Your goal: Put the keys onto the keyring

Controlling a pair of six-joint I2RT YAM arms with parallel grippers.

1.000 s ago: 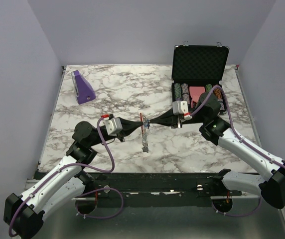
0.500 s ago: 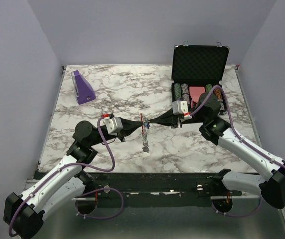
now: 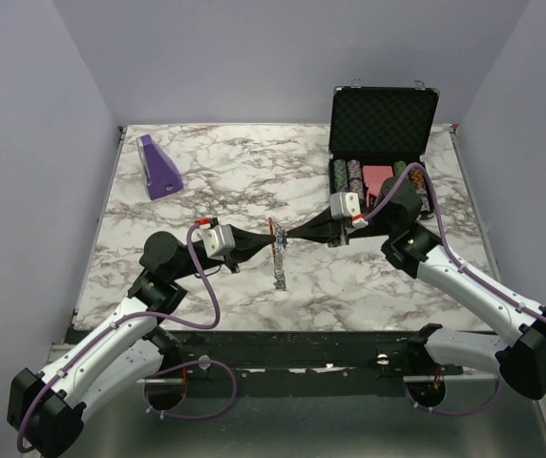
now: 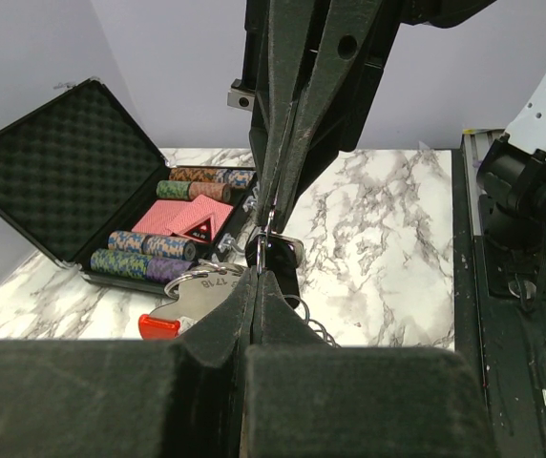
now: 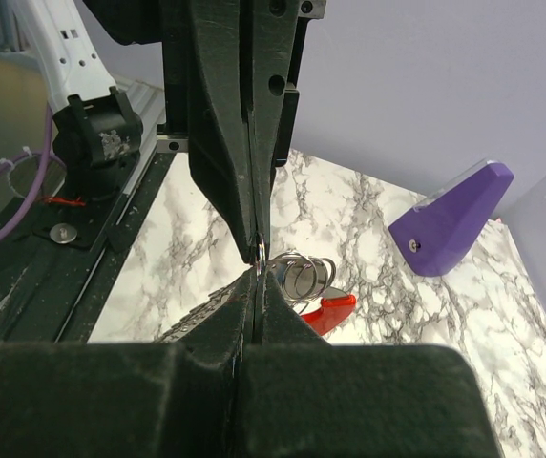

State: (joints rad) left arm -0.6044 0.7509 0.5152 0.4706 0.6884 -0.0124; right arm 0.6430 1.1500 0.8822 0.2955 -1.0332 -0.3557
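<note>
table [image 3: 335,281]: marbled, smooth | keyring [image 5: 302,275]: shiny metal | case [image 3: 383,119]: foam-lined, matt

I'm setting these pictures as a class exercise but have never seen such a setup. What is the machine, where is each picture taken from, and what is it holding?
It is a robot: two arms bolted at the near edge of a marble table, each ending in a two-finger gripper. One picture looks down from above and behind. The other two come from a camera on each wrist, showing its own fingers. On the table stand a purple wedge block and an open case of poker chips. The left gripper and right gripper meet tip to tip, both pinched shut on the keyring, which carries a red clip and a chain. Which part each pinches is too small to tell.
</note>
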